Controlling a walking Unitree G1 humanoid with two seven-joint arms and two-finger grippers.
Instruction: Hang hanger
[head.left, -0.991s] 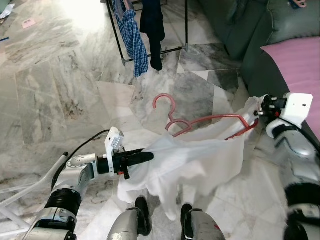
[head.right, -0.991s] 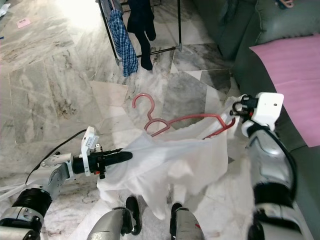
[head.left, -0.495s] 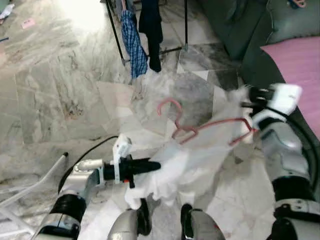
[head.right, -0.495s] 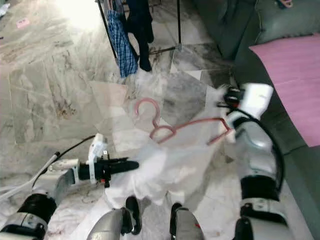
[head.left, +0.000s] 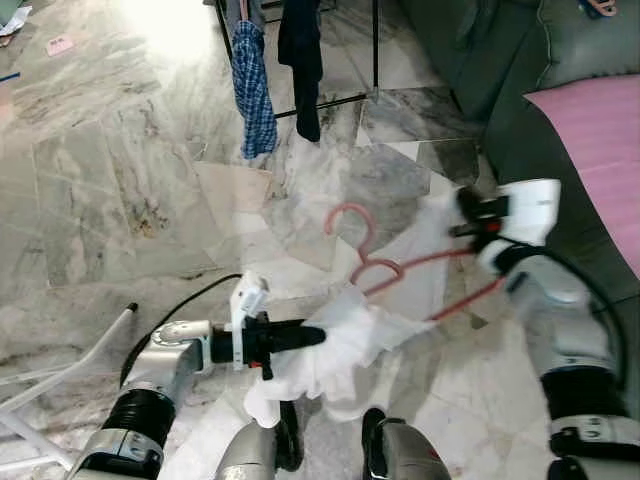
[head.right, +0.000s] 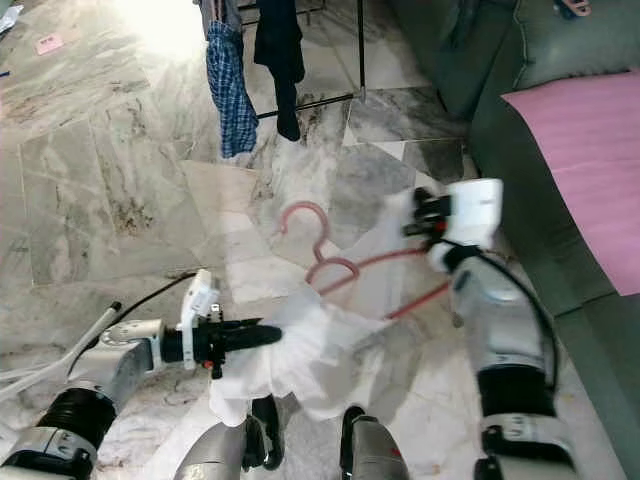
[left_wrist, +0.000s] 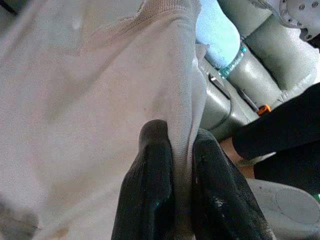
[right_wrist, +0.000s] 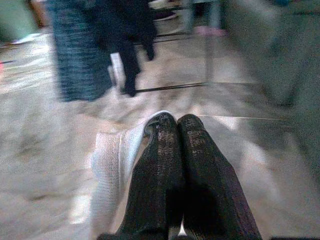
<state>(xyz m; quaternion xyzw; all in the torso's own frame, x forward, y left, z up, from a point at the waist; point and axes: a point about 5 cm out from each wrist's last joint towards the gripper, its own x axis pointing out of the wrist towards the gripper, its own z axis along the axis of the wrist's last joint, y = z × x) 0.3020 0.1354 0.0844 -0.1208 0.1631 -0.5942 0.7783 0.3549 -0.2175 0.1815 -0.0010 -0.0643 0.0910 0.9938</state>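
A red wire hanger sits partly inside a white garment, its hook poking free above the marble floor. My left gripper is low in front of me, shut on a bunched edge of the garment; its black fingers pinch the knit cloth in the left wrist view. My right gripper is higher and to the right, shut on the garment's other edge. A white fold lies against its closed fingertips. The garment hangs slack between the two grippers.
A black drying rack stands ahead with a blue plaid shirt and a dark garment hanging on it. A grey sofa with a pink blanket is on the right. White tubing lies at lower left.
My right gripper has swung left and toward the left one, so the garment, stretched wide before, now sags bunched. The hanger tilted with it. The rack sits slightly differently in view.
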